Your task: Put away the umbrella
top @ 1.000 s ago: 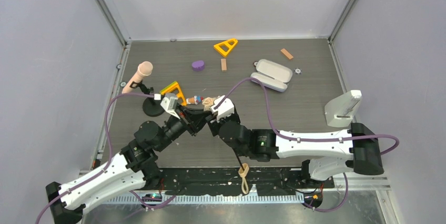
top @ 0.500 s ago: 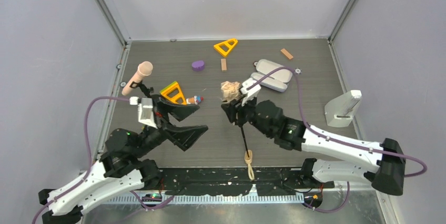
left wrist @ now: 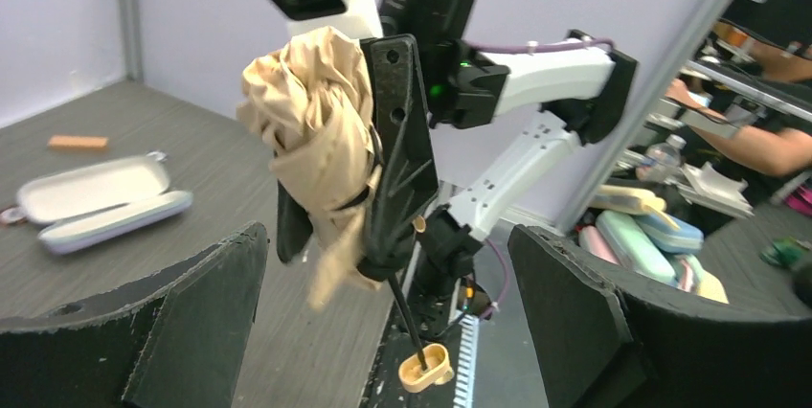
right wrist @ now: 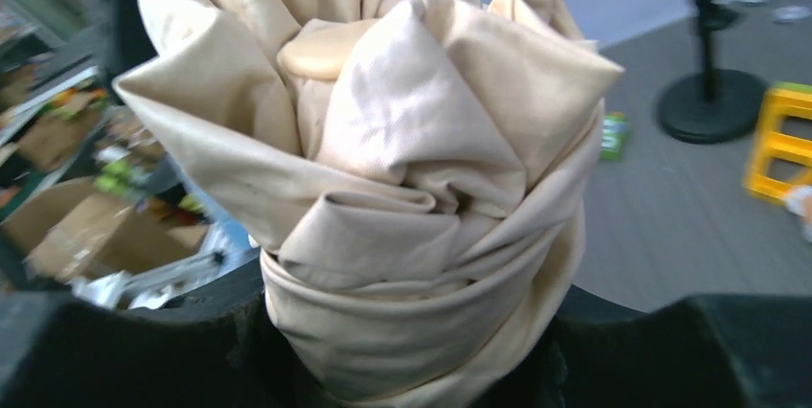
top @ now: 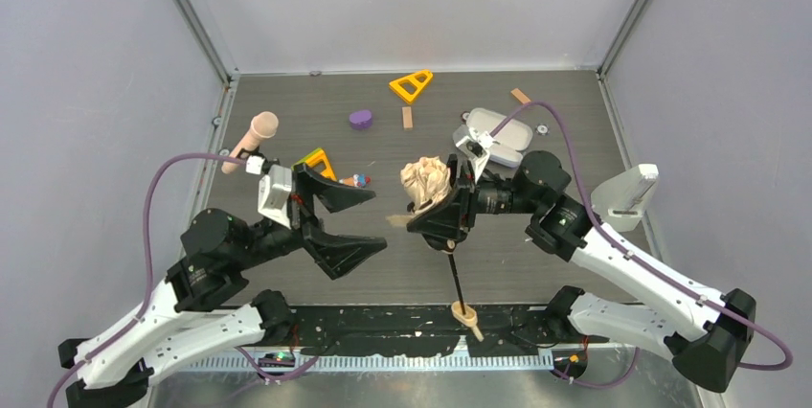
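- Tan handle point(top: 464, 312) hangs low over the near edge, thin black shaft point(top: 455, 269) rising stiffly.
- Left gripper point(top: 375, 221) has just let go: jaws flung wide, pulled back.
- Right gripper point(top: 438, 209) alone pinches the umbrella point(top: 426, 183) by its soft, crumpled beige canopy point(right wrist: 402, 188) mid-table, so the handover looks done.
- Far back, smooth oblong case point(top: 498, 130).

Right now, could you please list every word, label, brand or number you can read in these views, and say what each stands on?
None can be read.
The umbrella fabric is plain.
The open case and the microphone show no print.
The boxes and clutter beyond the table in the wrist views are too blurred to read.
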